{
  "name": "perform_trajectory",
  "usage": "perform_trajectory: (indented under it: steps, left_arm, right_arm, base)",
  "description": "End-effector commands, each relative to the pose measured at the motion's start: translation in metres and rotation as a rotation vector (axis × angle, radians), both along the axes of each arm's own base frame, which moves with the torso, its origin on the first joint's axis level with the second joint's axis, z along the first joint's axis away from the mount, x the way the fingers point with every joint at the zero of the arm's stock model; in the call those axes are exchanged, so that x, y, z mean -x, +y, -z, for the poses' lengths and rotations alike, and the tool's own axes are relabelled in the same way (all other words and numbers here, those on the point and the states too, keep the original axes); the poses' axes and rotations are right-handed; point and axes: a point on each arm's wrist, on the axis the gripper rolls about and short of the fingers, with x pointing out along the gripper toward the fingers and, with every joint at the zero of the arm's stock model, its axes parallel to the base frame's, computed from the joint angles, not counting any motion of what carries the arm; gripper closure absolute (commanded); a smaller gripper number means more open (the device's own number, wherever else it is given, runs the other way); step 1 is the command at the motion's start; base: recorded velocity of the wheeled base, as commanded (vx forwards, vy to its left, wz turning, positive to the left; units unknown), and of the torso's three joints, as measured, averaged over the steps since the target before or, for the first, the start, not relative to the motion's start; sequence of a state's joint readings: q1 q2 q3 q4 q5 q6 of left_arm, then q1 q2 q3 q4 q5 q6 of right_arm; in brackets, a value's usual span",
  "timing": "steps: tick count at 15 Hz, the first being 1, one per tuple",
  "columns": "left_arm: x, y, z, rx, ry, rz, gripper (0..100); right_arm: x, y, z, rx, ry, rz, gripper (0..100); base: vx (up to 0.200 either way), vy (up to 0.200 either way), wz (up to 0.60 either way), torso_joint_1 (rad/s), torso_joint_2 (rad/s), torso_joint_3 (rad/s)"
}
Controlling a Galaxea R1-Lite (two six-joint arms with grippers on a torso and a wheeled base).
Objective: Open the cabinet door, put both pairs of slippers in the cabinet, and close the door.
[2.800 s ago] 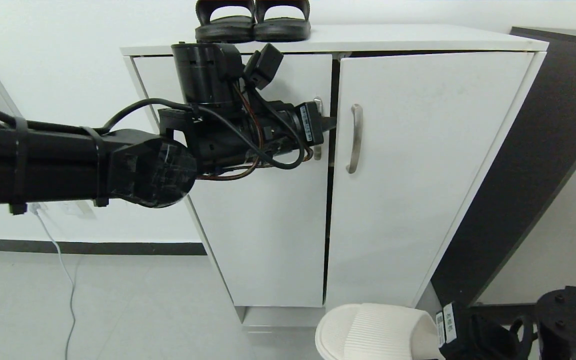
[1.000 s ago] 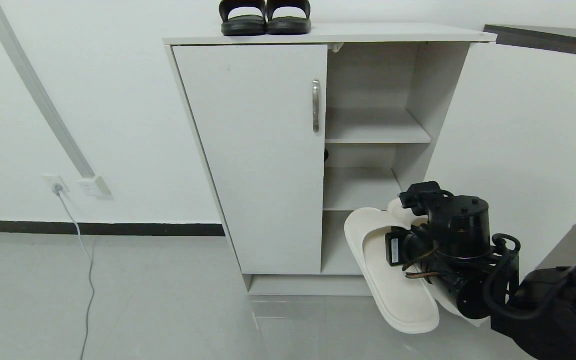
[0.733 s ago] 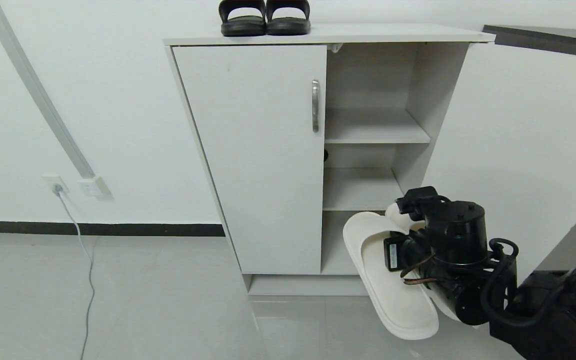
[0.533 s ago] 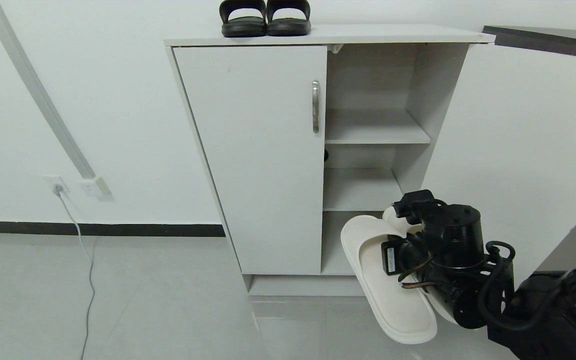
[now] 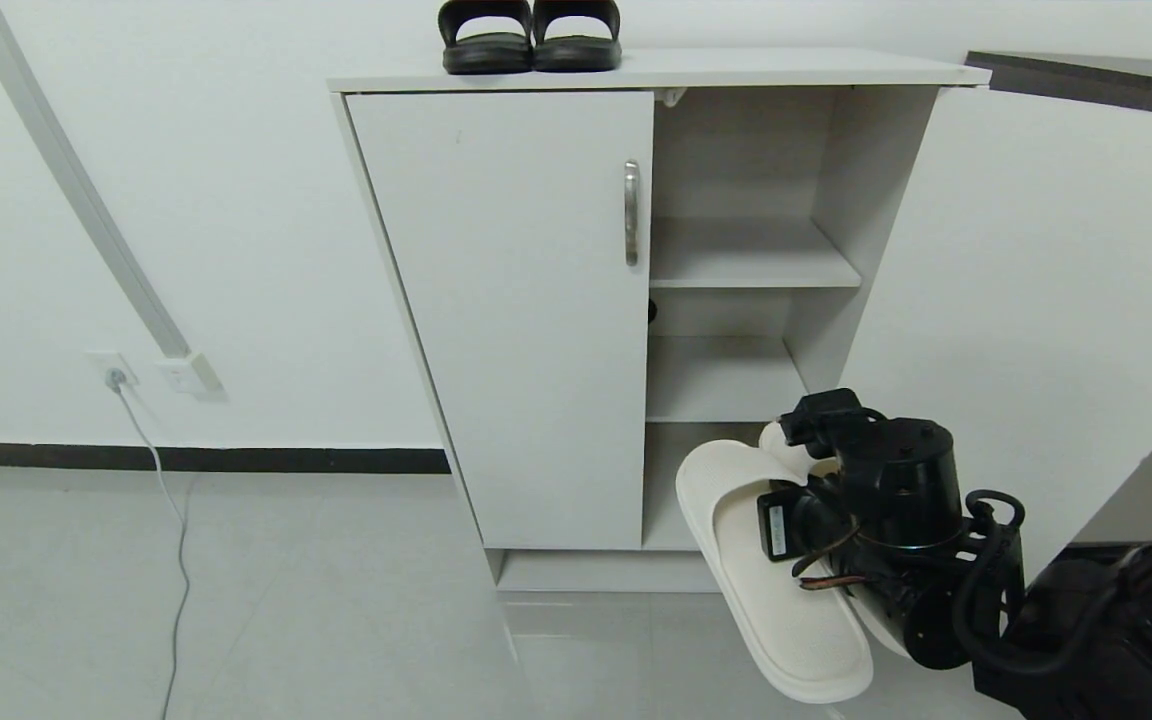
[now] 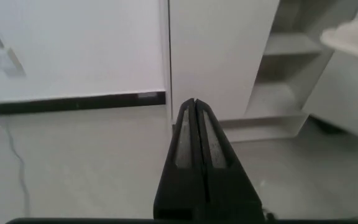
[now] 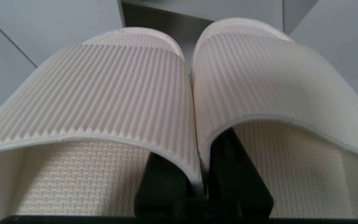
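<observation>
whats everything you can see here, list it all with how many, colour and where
white slippers: one pair, cream white, held in front of the cabinet's open lower compartment
black slippers: one pair, black, side by side on the cabinet top
cabinet: one, white, against the wall
left door: one, white, closed
right door: one, white, swung open
handle: one, metal grey, on the left door
shelves: two, white, inside the open half
socket: one, white, low on the wall
cable: one, grey, from socket to floor
right gripper: black, shut on the white slippers
left gripper: black, shut, empty
</observation>
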State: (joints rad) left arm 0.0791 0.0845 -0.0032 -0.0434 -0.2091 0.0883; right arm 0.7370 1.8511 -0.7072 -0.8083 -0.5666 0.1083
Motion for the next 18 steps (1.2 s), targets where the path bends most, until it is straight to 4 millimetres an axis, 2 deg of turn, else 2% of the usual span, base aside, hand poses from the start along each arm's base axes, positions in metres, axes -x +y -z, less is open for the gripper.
perform_trajectory:
  steps: [1, 2, 4, 6, 7, 9, 11, 13, 16, 18]
  left_arm:
    - [0.0, -0.001, 0.001, -0.031, 0.027, 0.068, 100]
    - [-0.002, 0.0, 0.001, -0.02, 0.054, 0.1, 100]
    - [0.006, 0.0, 0.001, 0.008, -0.027, 0.118, 100]
    - [0.003, 0.001, 0.001, 0.025, 0.009, 0.164, 100]
    - [0.003, 0.002, 0.001, 0.025, -0.001, 0.082, 100]
    - [0.005, 0.008, 0.006, 0.024, -0.021, -0.22, 100]
    - [0.006, 0.007, 0.007, 0.056, -0.028, -0.16, 100]
    - [0.006, 0.005, 0.007, 0.07, -0.026, -0.076, 100]
    - [0.006, 0.005, 0.007, 0.074, -0.026, -0.087, 100]
    - [0.007, 0.005, 0.007, 0.074, -0.028, -0.086, 100]
  right_arm:
    - [0.0, 0.001, -0.001, -0.001, -0.002, -0.003, 100]
    - [0.0, 0.001, 0.0, 0.0, 0.0, -0.003, 100]
    - [-0.001, 0.001, 0.003, 0.005, 0.005, -0.002, 100]
    - [-0.002, 0.002, 0.004, 0.008, 0.008, -0.002, 100]
    - [-0.002, 0.002, 0.005, 0.01, 0.011, -0.002, 100]
    - [-0.002, 0.002, 0.005, 0.009, 0.009, -0.002, 100]
    - [-0.003, 0.003, 0.006, 0.008, 0.012, -0.009, 100]
    - [-0.012, 0.012, 0.008, -0.009, -0.004, -0.003, 100]
    - [-0.039, 0.034, 0.009, -0.048, -0.076, 0.061, 100]
    - [-0.049, 0.042, 0.011, -0.058, -0.094, 0.116, 100]
  base:
    - [0.0, 0.0, 0.0, 0.0, 0.0, 0.0]
    - [0.0, 0.0, 0.0, 0.0, 0.0, 0.0]
    - [0.0, 0.0, 0.0, 0.0, 0.0, 0.0]
    - [0.0, 0.0, 0.0, 0.0, 0.0, 0.0]
    - [0.0, 0.0, 0.0, 0.0, 0.0, 0.0]
    - [0.0, 0.0, 0.0, 0.0, 0.0, 0.0]
    - [0.0, 0.0, 0.0, 0.0, 0.0, 0.0]
    - [0.0, 0.0, 0.0, 0.0, 0.0, 0.0]
    - [0.0, 0.0, 0.0, 0.0, 0.0, 0.0]
    - [0.0, 0.0, 0.0, 0.0, 0.0, 0.0]
